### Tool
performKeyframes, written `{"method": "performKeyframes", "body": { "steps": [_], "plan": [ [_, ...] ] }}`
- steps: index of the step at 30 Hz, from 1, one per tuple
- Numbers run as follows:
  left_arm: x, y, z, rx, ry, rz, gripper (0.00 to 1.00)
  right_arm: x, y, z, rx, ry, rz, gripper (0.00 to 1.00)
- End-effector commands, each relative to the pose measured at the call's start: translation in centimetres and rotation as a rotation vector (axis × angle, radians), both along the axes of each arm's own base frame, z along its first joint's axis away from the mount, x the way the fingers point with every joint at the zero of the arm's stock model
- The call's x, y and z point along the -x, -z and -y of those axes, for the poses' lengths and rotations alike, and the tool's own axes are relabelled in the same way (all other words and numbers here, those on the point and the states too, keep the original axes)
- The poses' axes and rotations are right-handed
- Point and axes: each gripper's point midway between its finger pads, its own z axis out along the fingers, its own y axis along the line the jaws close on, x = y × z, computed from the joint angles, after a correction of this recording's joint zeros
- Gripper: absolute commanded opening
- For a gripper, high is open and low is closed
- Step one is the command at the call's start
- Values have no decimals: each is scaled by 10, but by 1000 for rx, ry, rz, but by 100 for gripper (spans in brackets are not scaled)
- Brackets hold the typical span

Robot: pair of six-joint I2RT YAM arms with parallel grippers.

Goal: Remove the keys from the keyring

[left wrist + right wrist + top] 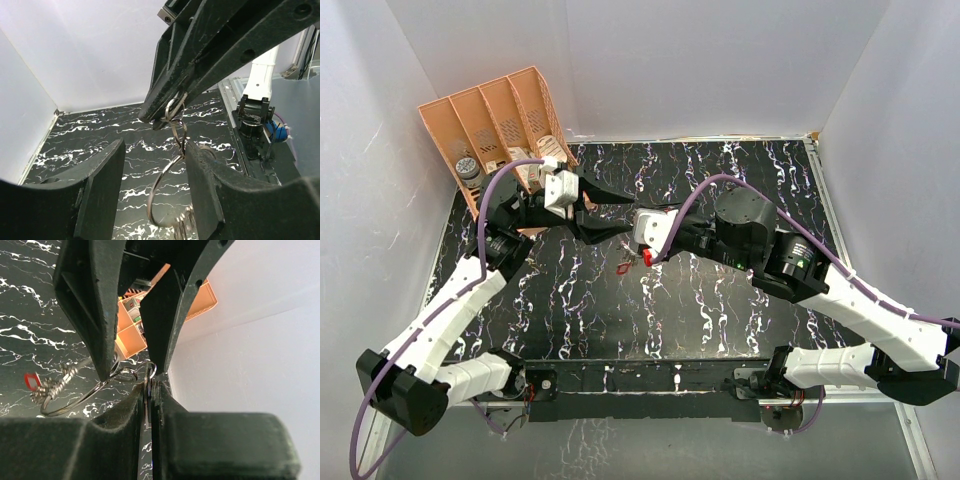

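right gripper (149, 387) is clamping the keyring (80, 401) between the counter's (720, 320) side edges; left gripper (155, 147) is gaping empty around it. a skewed close is risking yanking it free.

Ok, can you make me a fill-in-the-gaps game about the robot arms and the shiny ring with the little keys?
1. One tiny metal key on the thin silver wire keyring has a ___ head.
2. The right gripper is ___ on that keyring.
3. The left gripper has its jaws ___.
4. The slotted plastic rack is coloured ___.
Missing words: red, shut, open, orange.
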Motion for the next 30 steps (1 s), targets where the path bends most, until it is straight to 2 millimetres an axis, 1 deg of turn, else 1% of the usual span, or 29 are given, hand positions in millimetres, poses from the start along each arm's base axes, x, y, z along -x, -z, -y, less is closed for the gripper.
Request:
{"method": "performKeyframes", "body": {
  "steps": [1,13,23,30],
  "plan": [
    [7,-8,3,26,54,20,49,6,-35,0,-114,-24,54,6],
    [8,1,5,31,83,-15,47,2,-38,-4,-112,-21,76,6],
    [11,-2,7,69,115,-33,43,-1,-36,-3,-107,-8,94,6],
    [11,-3,8,91,122,-48,38,-1,-36,-3,-107,-5,98,6]
  ]
}}
